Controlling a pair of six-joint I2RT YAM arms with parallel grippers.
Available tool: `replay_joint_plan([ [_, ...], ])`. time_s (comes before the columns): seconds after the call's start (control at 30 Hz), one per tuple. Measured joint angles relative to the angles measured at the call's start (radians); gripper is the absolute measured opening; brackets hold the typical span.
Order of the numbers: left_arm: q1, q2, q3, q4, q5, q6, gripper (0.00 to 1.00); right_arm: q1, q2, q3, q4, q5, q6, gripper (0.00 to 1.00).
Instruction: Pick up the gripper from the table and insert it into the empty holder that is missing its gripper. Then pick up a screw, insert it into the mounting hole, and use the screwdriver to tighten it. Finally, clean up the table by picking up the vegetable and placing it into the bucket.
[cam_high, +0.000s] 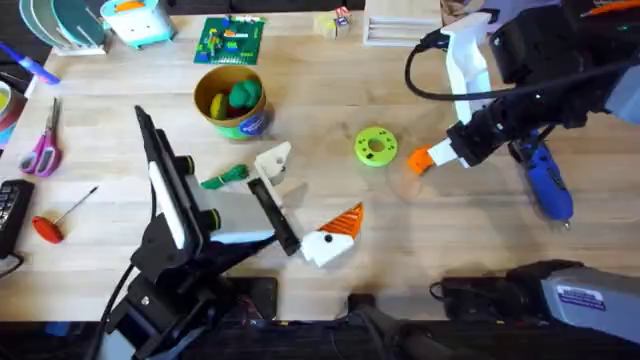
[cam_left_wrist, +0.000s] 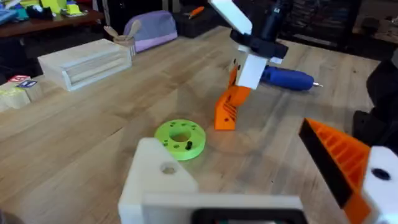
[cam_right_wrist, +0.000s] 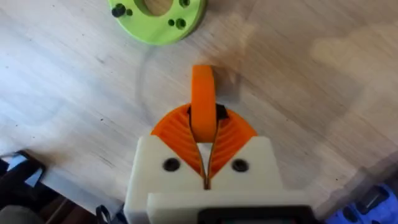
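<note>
Both arms are mostly black, built of blocky dark links. The left arm (cam_high: 170, 215) carries a long white panel along its forearm and two round black knobs on its side. The right arm (cam_high: 545, 70) has a white cover plate near its upper link and a thick black cable looping beside it. The right gripper (cam_right_wrist: 205, 171) has a chunky white body with two dark screw holes and orange ribbed pads (cam_right_wrist: 231, 134) — fan-shaped. The left gripper (cam_left_wrist: 261, 186) has the same white housing and an orange ribbed pad (cam_left_wrist: 336, 158) — black-backed.

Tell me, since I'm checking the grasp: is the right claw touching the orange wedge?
Touching. The right wrist view shows the right claw shut on the orange wedge, pads pressed against both sides.
</note>
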Motion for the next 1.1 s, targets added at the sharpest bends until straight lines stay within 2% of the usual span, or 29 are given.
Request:
replay_joint_plan([
  [0.17,0.0,0.0,0.0,0.0,0.0,0.0,0.992,0.0,-0.043,0.014,-0.06,-0.011,0.005,0.015],
  [0.27,0.0,0.0,0.0,0.0,0.0,0.0,0.993,0.0,-0.11,0.051,-0.095,-0.073,0.015,0.014],
  [0.33,0.0,0.0,0.0,0.0,0.0,0.0,0.993,-0.003,-0.17,0.061,-0.079,-0.162,0.029,0.013],
  [0.47,0.0,0.0,0.0,0.0,0.0,0.0,0.993,-0.011,-0.229,0.035,0.031,-0.434,0.056,0.013],
  [0.57,0.0,0.0,0.0,0.0,0.0,0.0,0.993,-0.011,-0.212,-0.025,0.17,-0.615,0.128,0.012],
  [0.67,0.0,0.0,0.0,0.0,0.0,0.0,0.993,-0.01,-0.166,-0.067,0.264,-0.735,0.248,0.012],
  [0.9,0.0,0.0,0.0,0.0,0.001,-0.015,0.992,0.031,-0.08,-0.074,0.426,-0.922,0.518,0.012],
  [1.1,0.0,0.0,0.0,0.0,0.003,-0.064,0.992,0.089,-0.021,-0.074,0.436,-1.0,0.644,0.012],
])
